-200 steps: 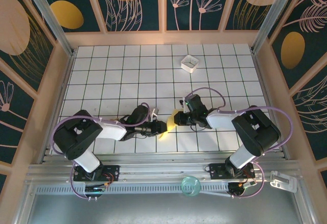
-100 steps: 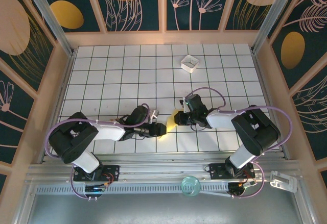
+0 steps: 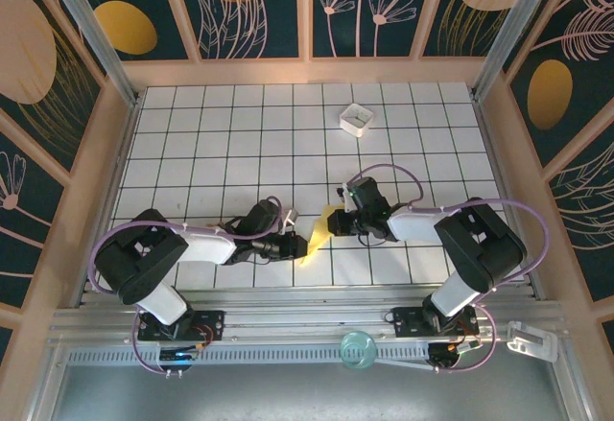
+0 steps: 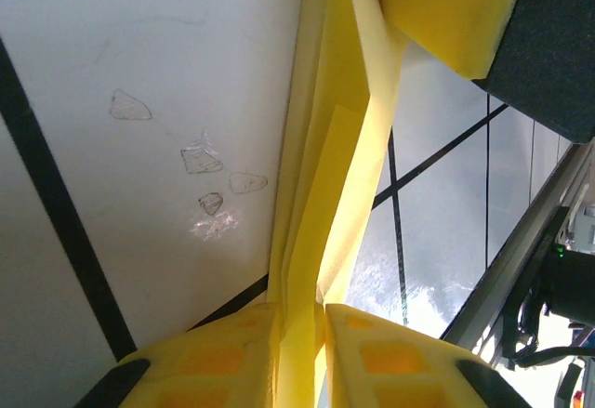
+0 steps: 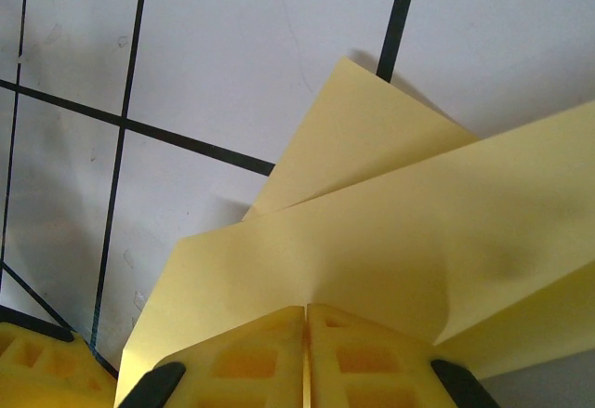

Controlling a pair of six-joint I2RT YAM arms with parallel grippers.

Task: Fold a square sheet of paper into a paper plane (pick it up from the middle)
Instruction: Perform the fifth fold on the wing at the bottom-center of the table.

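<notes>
Pinching the paper plane (image 3: 316,236) at one end while the right gripper's shut fingertips rest on the other, left gripper (image 4: 299,329) is probably risking a tear if pulling away.

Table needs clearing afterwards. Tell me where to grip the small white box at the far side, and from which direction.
Come straight down and pinch one wall of the white box, one finger inside, one outside. It looks open-topped with thin upright walls, and it sits turned diagonally to the table grid, so rotate the wrist to square with that wall.
</notes>
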